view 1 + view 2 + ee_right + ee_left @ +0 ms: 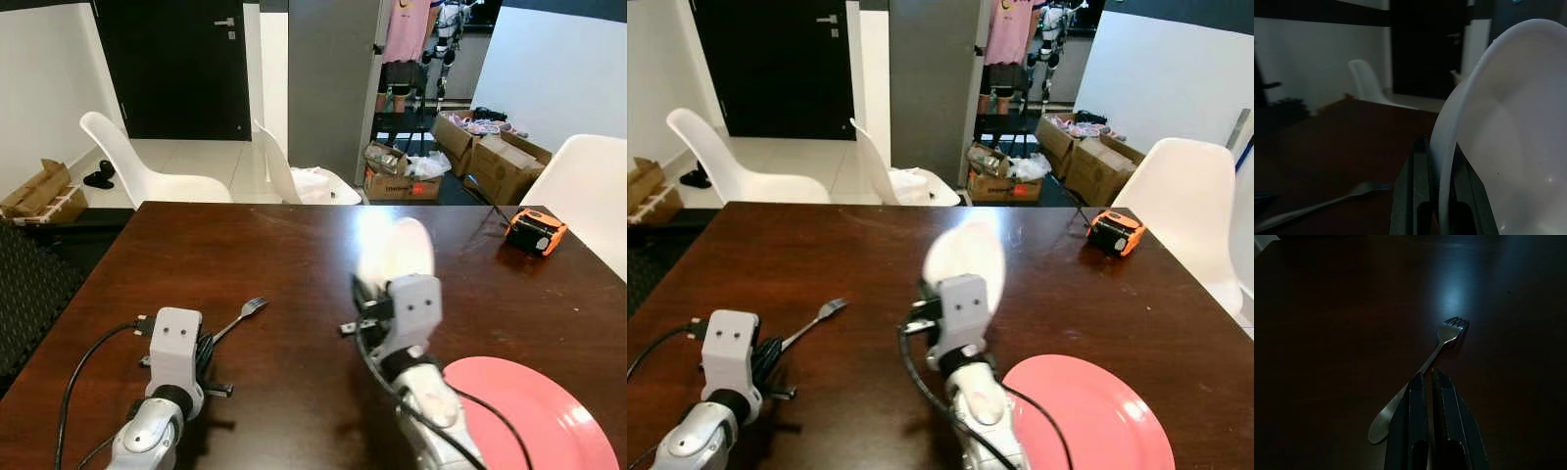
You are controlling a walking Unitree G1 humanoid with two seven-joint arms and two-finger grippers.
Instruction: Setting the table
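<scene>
At centre frame, the right gripper (1437, 196) pinches the rim of a white bowl (397, 250), held upright. It looks stiff, smooth, likely breakable. At lower left, the left gripper (1432, 382), fingers nearly together, holds nothing above a fork (1442, 340).

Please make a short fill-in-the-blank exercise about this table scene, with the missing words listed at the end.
1. The right gripper is shut on the rim of a white ____, held up on its edge.
2. The silver metal fork lies on the dark brown wooden ____.
3. The flat round plate near the robot's right arm is ____ in colour.
4. The left gripper hovers over the fork's ____ end.

Missing words: bowl; table; pink; handle
</scene>
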